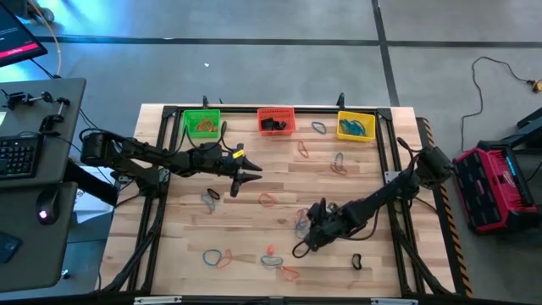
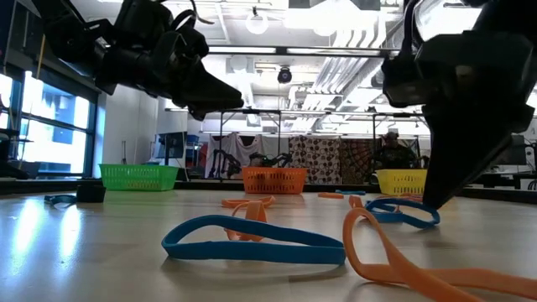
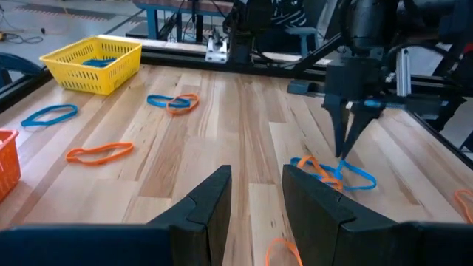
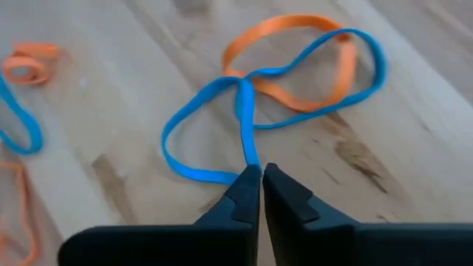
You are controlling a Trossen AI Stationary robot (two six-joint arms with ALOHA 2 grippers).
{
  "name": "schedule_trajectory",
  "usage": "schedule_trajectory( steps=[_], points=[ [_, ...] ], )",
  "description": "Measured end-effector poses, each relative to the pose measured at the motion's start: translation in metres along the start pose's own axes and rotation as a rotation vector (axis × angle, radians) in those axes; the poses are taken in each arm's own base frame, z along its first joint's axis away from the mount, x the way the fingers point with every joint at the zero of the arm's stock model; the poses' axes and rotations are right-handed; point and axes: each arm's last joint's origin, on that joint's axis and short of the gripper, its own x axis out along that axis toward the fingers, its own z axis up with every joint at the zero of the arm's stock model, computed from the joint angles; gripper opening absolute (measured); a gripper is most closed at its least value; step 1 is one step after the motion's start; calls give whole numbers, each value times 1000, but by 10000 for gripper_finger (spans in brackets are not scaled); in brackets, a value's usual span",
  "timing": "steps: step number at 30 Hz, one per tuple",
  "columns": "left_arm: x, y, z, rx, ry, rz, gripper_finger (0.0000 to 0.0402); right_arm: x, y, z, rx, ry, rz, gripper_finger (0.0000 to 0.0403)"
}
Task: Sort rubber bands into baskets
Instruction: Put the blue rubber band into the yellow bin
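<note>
Your right gripper (image 4: pixel 261 177) is down at the tabletop, fingers pinched together on a strand of a blue rubber band (image 4: pixel 222 122). The blue loop fans out just ahead of the fingertips, twisted over itself and crossed with an orange rubber band (image 4: pixel 295 63) lying flat on the wood. From the left wrist camera you see the same gripper (image 3: pixel 346 144) pointing straight down, its tip at that blue-and-orange tangle (image 3: pixel 332 171).

Your left gripper (image 1: pixel 246 180) hangs above the table, well apart from the right one, fingers parted with nothing between them. Below and near it lie a dark band (image 1: pixel 210 196) and an orange band (image 1: pixel 269 200).

The three baskets sit in a row along the far edge, well beyond both grippers: green basket (image 1: pixel 201 124), red-orange basket (image 1: pixel 275 120), yellow basket (image 1: pixel 356 125). Each has bands in it already.

More loose bands lie scattered on the table (image 1: pixel 373 195), including a blue and orange pair (image 1: pixel 218 256) on the near side and a black one (image 1: pixel 356 261) close to the right arm.
</note>
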Motion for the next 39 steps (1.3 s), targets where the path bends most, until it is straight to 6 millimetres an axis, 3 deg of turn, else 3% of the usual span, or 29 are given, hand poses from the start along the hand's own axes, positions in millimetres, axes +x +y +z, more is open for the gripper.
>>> schedule_trajectory(
  steps=[8,15,19,22,26,34,39],
  points=[
    [0,0,-3,-6,34,-2,115,1,1,3,-29,29,36,9],
    [1,-6,-4,25,38,-31,115,1,2,2,-57,41,47,103],
    [1,-9,-4,53,38,-43,115,0,4,3,-183,5,61,156],
    [2,-11,-4,56,38,-48,115,-1,6,2,-273,-53,38,171],
    [2,-11,-4,55,39,-48,115,0,5,2,-306,-62,26,153],
    [2,-11,-4,53,42,-47,115,18,4,-4,-347,-25,-4,57],
    [2,-11,-5,44,50,-47,115,10,4,-2,-360,-40,0,5]
  ],
)
